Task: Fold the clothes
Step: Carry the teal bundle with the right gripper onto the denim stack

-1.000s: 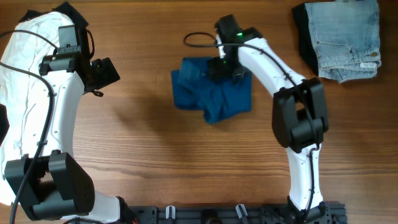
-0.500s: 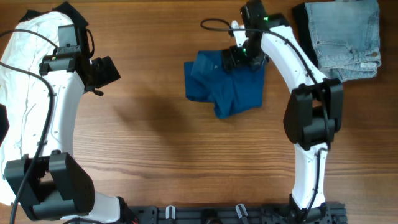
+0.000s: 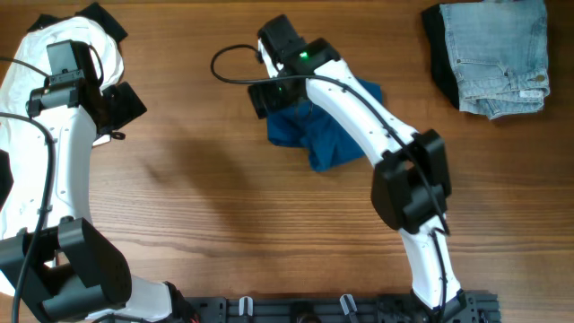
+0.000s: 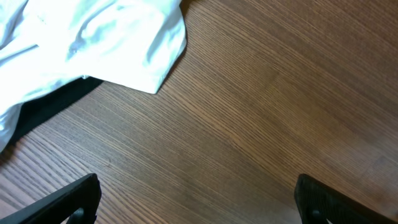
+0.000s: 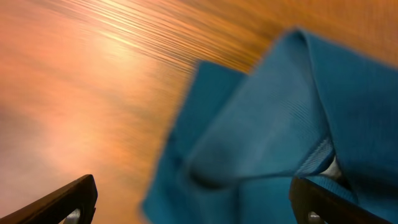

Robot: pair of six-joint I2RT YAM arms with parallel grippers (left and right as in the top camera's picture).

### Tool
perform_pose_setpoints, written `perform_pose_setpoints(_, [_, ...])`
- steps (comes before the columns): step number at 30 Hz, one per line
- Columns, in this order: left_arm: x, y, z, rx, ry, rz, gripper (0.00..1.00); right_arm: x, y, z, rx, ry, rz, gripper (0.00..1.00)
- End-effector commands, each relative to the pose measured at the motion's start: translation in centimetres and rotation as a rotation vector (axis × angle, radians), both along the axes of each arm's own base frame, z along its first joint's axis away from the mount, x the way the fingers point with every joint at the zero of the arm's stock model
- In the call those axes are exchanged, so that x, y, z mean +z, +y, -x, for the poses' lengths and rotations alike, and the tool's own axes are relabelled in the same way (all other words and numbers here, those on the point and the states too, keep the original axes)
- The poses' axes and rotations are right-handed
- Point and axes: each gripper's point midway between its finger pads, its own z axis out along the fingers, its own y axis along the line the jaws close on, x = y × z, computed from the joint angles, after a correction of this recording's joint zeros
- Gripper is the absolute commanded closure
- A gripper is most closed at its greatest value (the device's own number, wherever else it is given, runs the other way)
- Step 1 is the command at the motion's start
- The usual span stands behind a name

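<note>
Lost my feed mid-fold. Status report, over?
Left tool open, over bare table beside white garment. Right tool open at blue garment edge, not gripping. Blue garment crumpled, unfolded. Nothing in the way.

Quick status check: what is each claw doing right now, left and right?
Left claw: open, empty, beside the white garment.
Right claw: open, gripping nothing, over the blue garment.

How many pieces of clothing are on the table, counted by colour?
White garment: 1
Dark blue garment: 1
Light denim garment: 1
Black garments, mostly hidden: 2, one under the white, one under the denim
Total: 5
</note>
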Motion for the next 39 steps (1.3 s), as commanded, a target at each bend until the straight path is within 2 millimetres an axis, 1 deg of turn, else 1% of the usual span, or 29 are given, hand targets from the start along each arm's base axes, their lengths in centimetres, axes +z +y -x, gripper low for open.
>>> perform_pose_setpoints(1, [0.2, 0.2, -0.4, 0.006, -0.008, 0.005, 0.0, -4.0, -2.1, -0.6, -0.09, 0.031, 0.106, 0.01])
perform_pose_setpoints(4, [0.2, 0.2, -0.4, 0.006, -0.008, 0.005, 0.0, -5.2, -1.0, 0.4, -0.032, 0.07, 0.092, 0.01])
perform_pose_setpoints(7, [0.2, 0.2, -0.4, 0.006, -0.008, 0.005, 0.0, -5.7, -0.1, 1.2, 0.011, 0.098, 0.077, 0.0])
perform_pose_setpoints(9, [0.1, 0.1, -0.3, 0.006, -0.003, 0.006, 0.0, -6.7, -0.5, 1.9, 0.012, 0.134, 0.101, 0.0])
perform_pose_setpoints(11, [0.1, 0.1, -0.2, 0.006, 0.001, 0.007, 0.0, -8.3, -1.1, 2.9, 0.012, 0.186, 0.135, 0.01])
perform_pose_setpoints(12, [0.1, 0.1, -0.2, 0.006, 0.001, 0.008, 0.0, -8.7, -1.4, 3.3, 0.013, 0.205, 0.148, 0.02])
perform_pose_setpoints(13, [0.1, 0.1, -0.1, 0.006, 0.002, 0.008, 0.0, -9.3, -1.7, 3.7, 0.011, 0.224, 0.166, 0.05])
perform_pose_setpoints(14, [0.1, 0.1, -0.1, 0.006, 0.002, 0.008, 0.0, -9.6, -2.0, 3.9, 0.01, 0.238, 0.18, 0.09])
perform_pose_setpoints(16, [0.1, 0.1, -0.1, 0.006, 0.002, 0.008, 0.0, -9.7, -2.6, 4.1, -0.01, 0.243, 0.209, 0.27])
perform_pose_setpoints(17, [0.1, 0.1, -0.1, 0.006, 0.002, 0.008, 0.0, -9.7, -3.1, 3.8, -0.054, 0.23, 0.233, 0.35])
perform_pose_setpoints(18, [0.1, 0.1, -0.1, 0.006, 0.002, 0.008, 0.0, -9.7, -3.8, 3.6, -0.094, 0.214, 0.262, 0.46])
perform_pose_setpoints(19, [0.1, 0.1, -0.1, 0.006, 0.003, 0.009, 0.0, -9.6, -4.5, 3.3, -0.124, 0.197, 0.296, 0.61])
perform_pose_setpoints(21, [0.1, -0.2, -0.2, 0.001, -0.001, 0.022, 0.0, -9.5, -4.8, 3.3, -0.128, 0.192, 0.312, 0.69])
perform_pose_setpoints(23, [0.0, -0.5, -0.3, -0.007, -0.005, 0.039, 0.0, -9.5, -5.4, 3.1, -0.133, 0.187, 0.332, 0.8])
perform_pose_setpoints(24, [0.0, -0.6, -0.3, -0.008, -0.006, 0.042, 0.0, -9.4, -5.8, 3.0, -0.138, 0.185, 0.346, 0.84])
perform_pose_setpoints(25, [0.0, -0.6, -0.3, -0.009, -0.007, 0.046, 0.0, -9.3, -6.7, 2.9, -0.147, 0.182, 0.373, 0.91])
perform_pose_setpoints(26, [0.0, -0.6, -0.3, -0.009, -0.007, 0.046, 0.0, -9.1, -7.4, 2.7, -0.155, 0.184, 0.385, 0.96])
perform_pose_setpoints(27, [0.0, -0.6, -0.3, -0.009, -0.007, 0.045, 0.0, -8.7, -8.1, 2.5, -0.155, 0.188, 0.386, 0.96])
perform_pose_setpoints(29, [0.0, -0.6, -0.3, -0.009, -0.007, 0.045, 0.0, -7.1, -9.4, 1.7, -0.166, 0.18, 0.368, 0.96])
perform_pose_setpoints(30, [0.0, -0.6, -0.3, -0.009, -0.008, 0.045, 0.0, -6.0, -9.8, 1.3, -0.166, 0.17, 0.346, 0.96])
perform_pose_setpoints(31, [0.0, -0.6, -0.4, -0.009, -0.008, 0.045, 0.0, -4.2, -10.2, 0.6, -0.174, 0.148, 0.309, 0.96])
perform_pose_setpoints(32, [0.1, -0.6, -0.4, -0.009, -0.011, 0.044, 0.0, -1.6, -10.8, -0.3, -0.18, 0.107, 0.26, 0.96])
perform_pose_setpoints(34, [0.1, -0.6, -0.5, -0.009, -0.014, 0.043, 0.0, 2.6, -11.9, -1.6, -0.186, 0.033, 0.195, 0.96])
perform_pose_setpoints(35, [0.1, -0.6, -0.5, -0.009, -0.014, 0.043, 0.0, 6.6, -13.4, -2.7, -0.209, -0.047, 0.152, 0.96])
perform_pose_setpoints(36, [0.1, -0.6, -0.5, -0.009, -0.014, 0.043, 0.0, 9.1, -14.6, -3.3, -0.239, -0.099, 0.127, 0.96])
perform_pose_setpoints(37, [0.1, -0.6, -0.5, -0.009, -0.014, 0.043, 0.0, 11.3, -15.8, -3.7, -0.269, -0.148, 0.104, 0.96])
perform_pose_setpoints(39, [0.1, -0.6, -0.5, -0.009, -0.014, 0.043, 0.0, 14.3, -17.8, -4.2, -0.319, -0.216, 0.074, 0.96])
